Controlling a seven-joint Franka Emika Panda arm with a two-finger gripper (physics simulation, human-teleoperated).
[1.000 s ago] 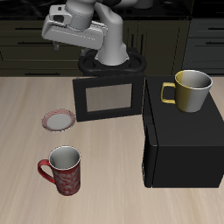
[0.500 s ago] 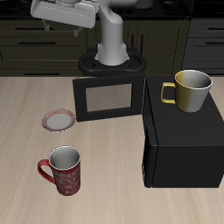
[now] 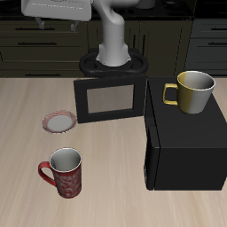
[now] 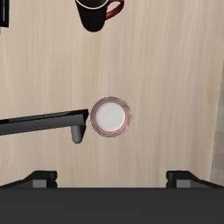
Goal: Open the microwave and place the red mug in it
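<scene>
The microwave [image 3: 186, 142] is a black box at the table's right side, and its door [image 3: 108, 99] stands swung open with the grey window facing the front. The red mug [image 3: 64, 173] stands upright on the table near the front edge, apart from the microwave. My gripper [image 3: 55, 11] is high above the table and half cut off by the frame edge. In the wrist view the gripper [image 4: 112, 179] is open and empty, with its fingers [image 4: 39, 178] spread wide. Far below it are the door's edge [image 4: 39, 124], the grey handle [image 4: 79, 133] and the red mug [image 4: 96, 13].
A yellow mug [image 3: 193, 91] stands on top of the microwave. A small red-rimmed plate [image 3: 60, 121] lies on the table beside the open door; it also shows in the wrist view [image 4: 112, 116]. Dark cabinets run along the back.
The gripper has risen well above the open door and now sits partly out of the exterior view. The door, mugs and plate have not moved.
</scene>
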